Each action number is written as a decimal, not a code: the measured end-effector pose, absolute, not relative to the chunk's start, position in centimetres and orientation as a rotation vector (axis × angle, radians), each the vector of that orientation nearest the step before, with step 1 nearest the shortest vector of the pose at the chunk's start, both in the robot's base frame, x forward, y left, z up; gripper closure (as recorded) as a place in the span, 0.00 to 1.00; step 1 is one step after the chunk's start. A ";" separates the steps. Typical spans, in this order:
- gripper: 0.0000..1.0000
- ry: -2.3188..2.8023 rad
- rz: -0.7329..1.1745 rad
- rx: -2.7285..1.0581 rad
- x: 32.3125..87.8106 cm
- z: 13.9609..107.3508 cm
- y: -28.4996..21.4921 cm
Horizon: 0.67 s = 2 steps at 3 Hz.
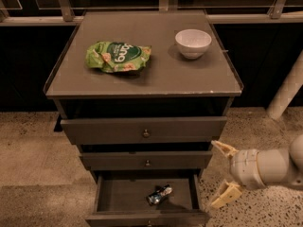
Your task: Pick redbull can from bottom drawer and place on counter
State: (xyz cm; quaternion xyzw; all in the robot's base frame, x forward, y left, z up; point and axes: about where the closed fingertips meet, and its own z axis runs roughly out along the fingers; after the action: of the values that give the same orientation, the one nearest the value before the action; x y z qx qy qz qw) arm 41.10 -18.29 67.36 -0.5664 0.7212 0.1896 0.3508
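The gripper (223, 172), spread, hangs right of the open bottom drawer (113, 195); the redbull can (159, 194) apparently lies inside

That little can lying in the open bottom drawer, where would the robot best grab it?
Probably from straight above, across the middle of the redbull can. It lies on its side, slanted, on the floor of the bottom drawer, whose walls block a sideways reach. The gripper, open, hangs to the drawer's right.
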 end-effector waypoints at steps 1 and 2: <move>0.00 1.851 0.578 -1.364 40.7 58.4 -17.3; 0.00 1.850 0.575 -1.366 40.7 58.6 -17.3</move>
State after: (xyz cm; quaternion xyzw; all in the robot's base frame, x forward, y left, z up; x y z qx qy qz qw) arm 40.74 -17.31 58.55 -0.5339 0.7232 0.2246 0.3761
